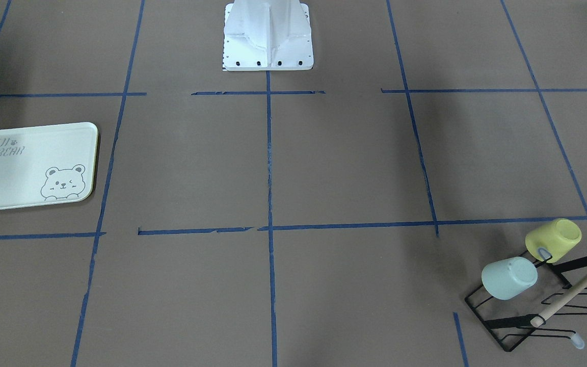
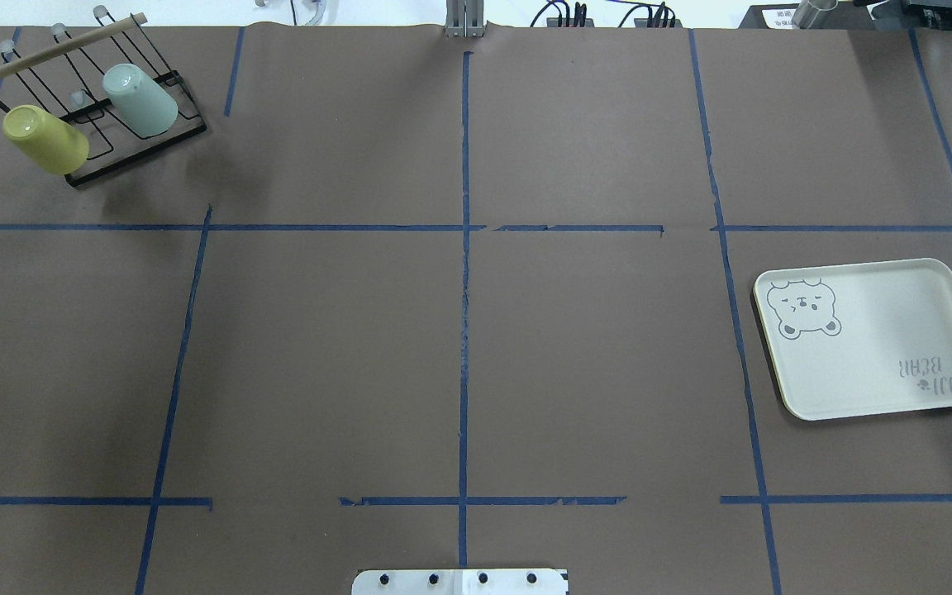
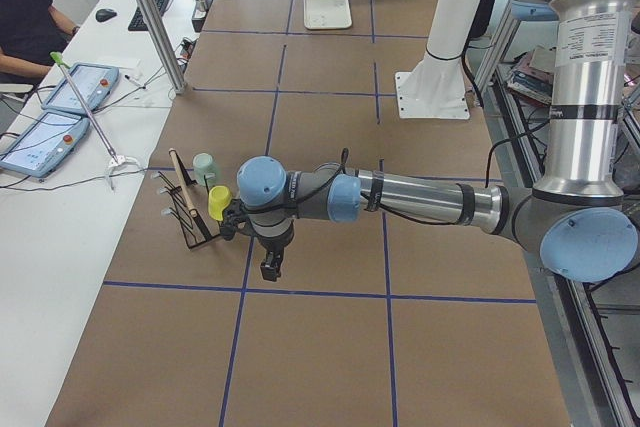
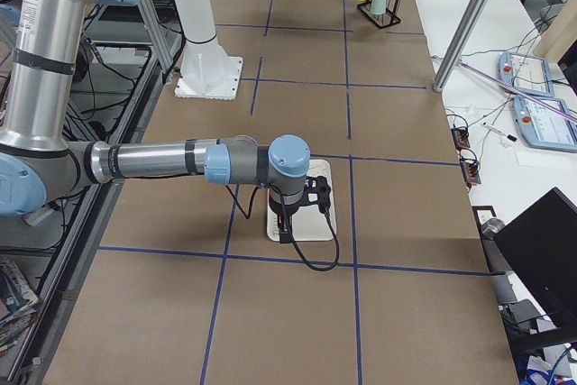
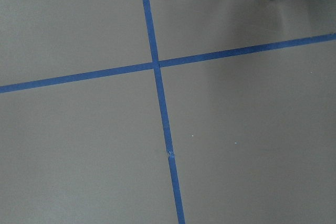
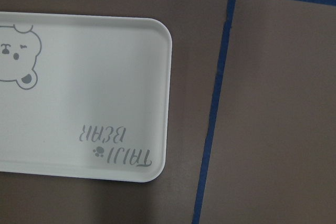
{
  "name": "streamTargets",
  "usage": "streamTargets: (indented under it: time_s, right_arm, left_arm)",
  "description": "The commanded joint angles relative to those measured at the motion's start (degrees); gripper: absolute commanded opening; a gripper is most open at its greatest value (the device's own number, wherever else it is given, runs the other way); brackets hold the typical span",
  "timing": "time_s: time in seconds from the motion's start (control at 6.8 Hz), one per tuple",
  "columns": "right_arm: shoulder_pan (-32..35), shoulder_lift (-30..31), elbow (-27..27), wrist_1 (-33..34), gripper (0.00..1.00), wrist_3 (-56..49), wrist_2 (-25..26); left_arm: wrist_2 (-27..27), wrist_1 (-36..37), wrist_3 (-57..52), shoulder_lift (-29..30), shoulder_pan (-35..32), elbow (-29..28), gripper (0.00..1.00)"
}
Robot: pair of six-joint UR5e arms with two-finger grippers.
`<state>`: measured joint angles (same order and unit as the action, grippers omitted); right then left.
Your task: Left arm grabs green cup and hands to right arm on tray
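Left gripper (image 3: pixel 270 268): I see it only in the side view along the table, and I cannot tell whether its jaws are parted or closed. It points straight down from the wrist, clear of the table (image 1: pixel 344 168). The forearm reaches out level from the robot's side.

Near these jaws, further from the robot, stands the black wire rack (image 2: pixel 138 156). The yellow-green cup (image 1: pixel 553 239) is on the nearer peg. The green cup (image 1: pixel 509 278) sits tilted, mouth down, on the peg beyond it, apart from the gripper.

Right gripper (image 4: pixel 285 233): I cannot tell the state of its jaws either. It hangs downward with the forearm level. The tray (image 2: pixel 873 388) lies flat directly beneath it.
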<state>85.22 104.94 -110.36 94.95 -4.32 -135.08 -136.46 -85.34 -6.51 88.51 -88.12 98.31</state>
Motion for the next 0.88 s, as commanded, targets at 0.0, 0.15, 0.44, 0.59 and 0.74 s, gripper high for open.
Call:
streamTargets:
  time_s: [0.0,0.15,0.44,0.59,0.74]
  right_arm:
    - [-0.06,-0.09,0.06,-0.12,1.0,-0.08,-0.01]
    - [-0.06,0.0,0.49,-0.81,1.0,0.01,-0.18]
    - [-0.06,0.0,1.11,-2.22,1.0,-0.08,-1.06]
    - [-0.06,0.17,2.68,-5.45,1.0,0.01,-1.06]
    - [-0.06,0.17,2.61,-6.09,1.0,0.01,-1.5]
  left_arm:
    - [-0.03,-0.35,-0.34,0.0,0.06,-0.05,1.0]
    - [0.06,-1.14,-0.08,0.0,0.06,0.04,1.0]
    - [-0.12,-1.58,-0.43,0.08,0.14,0.04,1.0]
    - [-0.29,-2.11,-0.17,0.0,1.19,0.21,1.0]
    - [-2.82,-2.2,-0.08,0.08,2.16,0.3,1.0]
